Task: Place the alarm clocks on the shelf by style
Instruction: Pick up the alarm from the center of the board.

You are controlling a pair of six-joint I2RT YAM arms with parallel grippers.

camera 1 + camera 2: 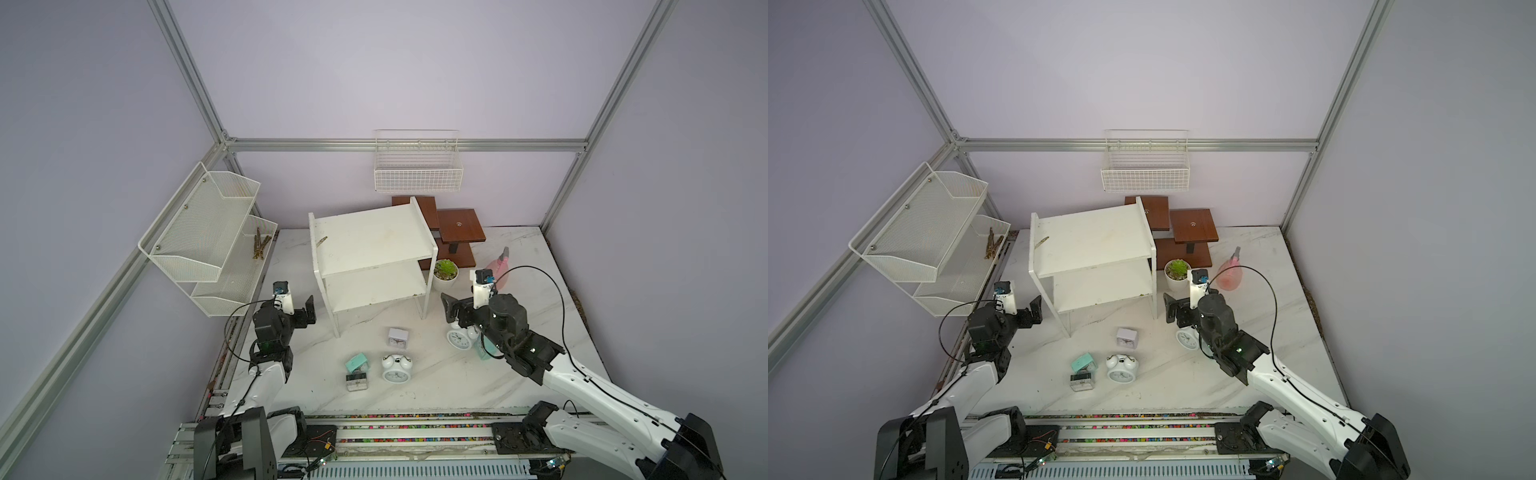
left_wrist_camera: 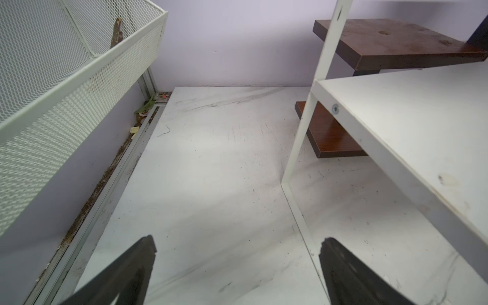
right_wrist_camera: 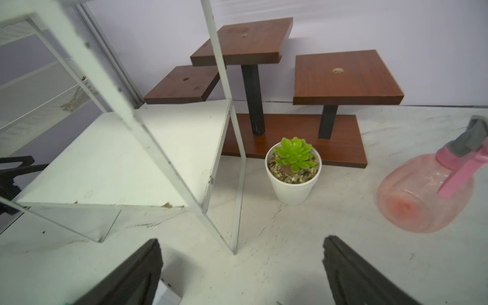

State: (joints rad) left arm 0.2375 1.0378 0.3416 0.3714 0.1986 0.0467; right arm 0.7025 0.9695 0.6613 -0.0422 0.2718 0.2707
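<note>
The white two-tier shelf [image 1: 370, 237] [image 1: 1092, 241] stands mid-table with no clocks on its boards. In front of it on the marble lie a white square clock [image 1: 398, 336], a mint-green clock [image 1: 356, 362], a silver-grey clock [image 1: 357, 381] and a round twin-bell clock [image 1: 396, 369]. A second twin-bell clock [image 1: 459, 337] and a mint-green one [image 1: 484, 352] sit partly hidden under my right arm. My left gripper [image 1: 301, 309] [image 2: 237, 248] hovers open beside the shelf's left legs. My right gripper [image 1: 457, 309] [image 3: 241, 250] is open near the shelf's right front leg, holding nothing.
A white mesh rack [image 1: 208, 241] juts from the left wall and a wire basket [image 1: 417, 174] hangs on the back wall. Behind the shelf's right side stand a brown wooden stand [image 1: 459, 228], a potted succulent [image 3: 293, 169] and a pink spray bottle [image 3: 427, 190].
</note>
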